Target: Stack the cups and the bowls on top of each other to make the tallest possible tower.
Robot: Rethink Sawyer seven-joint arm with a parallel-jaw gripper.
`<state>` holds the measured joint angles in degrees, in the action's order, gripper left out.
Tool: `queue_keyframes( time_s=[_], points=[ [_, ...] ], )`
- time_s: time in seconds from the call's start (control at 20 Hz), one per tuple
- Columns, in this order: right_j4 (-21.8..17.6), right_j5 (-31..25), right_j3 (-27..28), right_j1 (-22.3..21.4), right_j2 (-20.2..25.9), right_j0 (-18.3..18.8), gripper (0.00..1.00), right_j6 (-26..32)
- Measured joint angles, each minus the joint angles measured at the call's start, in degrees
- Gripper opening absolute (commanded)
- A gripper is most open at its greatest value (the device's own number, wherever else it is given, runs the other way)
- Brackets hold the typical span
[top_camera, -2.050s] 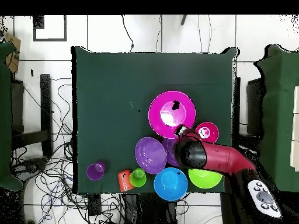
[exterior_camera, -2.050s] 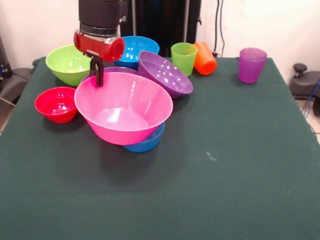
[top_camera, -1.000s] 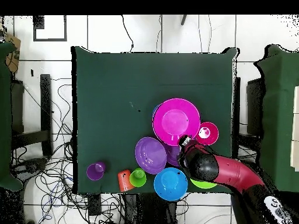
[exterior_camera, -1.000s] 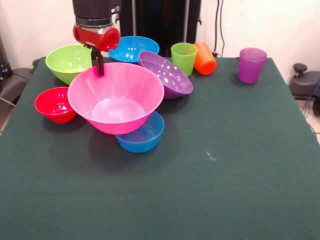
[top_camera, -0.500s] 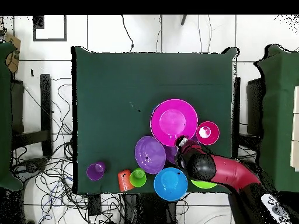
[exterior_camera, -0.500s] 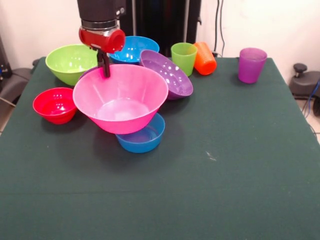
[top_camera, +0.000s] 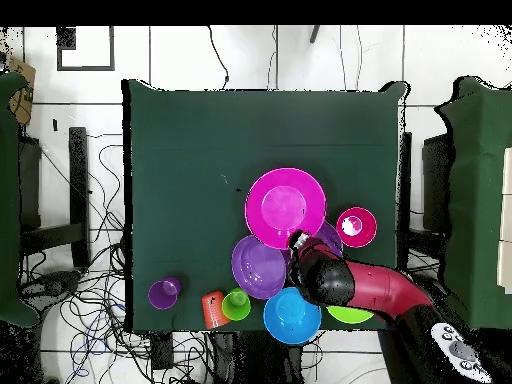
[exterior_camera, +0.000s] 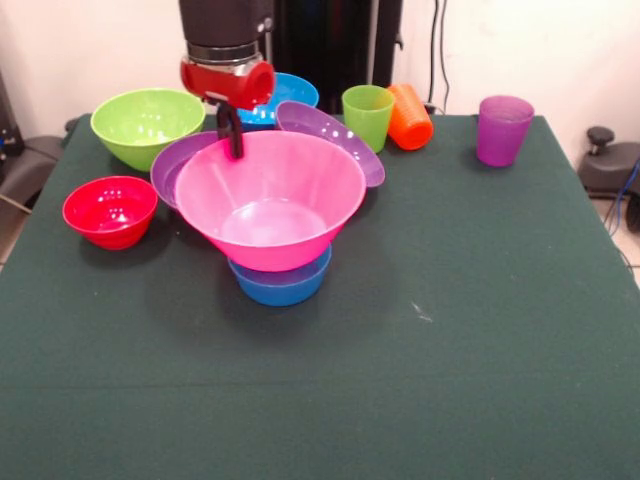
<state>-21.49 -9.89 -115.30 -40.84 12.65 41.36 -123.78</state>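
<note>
My gripper is shut on the far rim of the big pink bowl and holds it right over a small blue bowl; I cannot tell whether they touch. In the overhead view the gripper is at the pink bowl's lower edge. One purple bowl leans tilted behind the pink one, and a second purple bowl shows at its left. A lime green bowl, a red bowl and another blue bowl stand nearby. The green cup is upright, the orange cup lies on its side, and the purple cup stands apart.
The dark green table has open room at the front and right. Black equipment stands behind the far edge. Cables lie on the floor around the table in the overhead view.
My gripper has carried the pink bowl to the right in the front view, from partly over the small blue bowl to right over it. This uncovered the second purple bowl at the left.
</note>
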Motion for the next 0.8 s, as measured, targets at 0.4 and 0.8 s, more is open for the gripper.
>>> queue_keyframes(
  time_s=[0.4, 0.8],
  points=[
    [0.02, -0.01, 0.10, -0.24, -0.21, -2.77, 0.00, 0.00],
    [-0.71, -0.06, 4.18, 1.61, -0.71, -0.50, 0.00, 0.01]
  ],
)
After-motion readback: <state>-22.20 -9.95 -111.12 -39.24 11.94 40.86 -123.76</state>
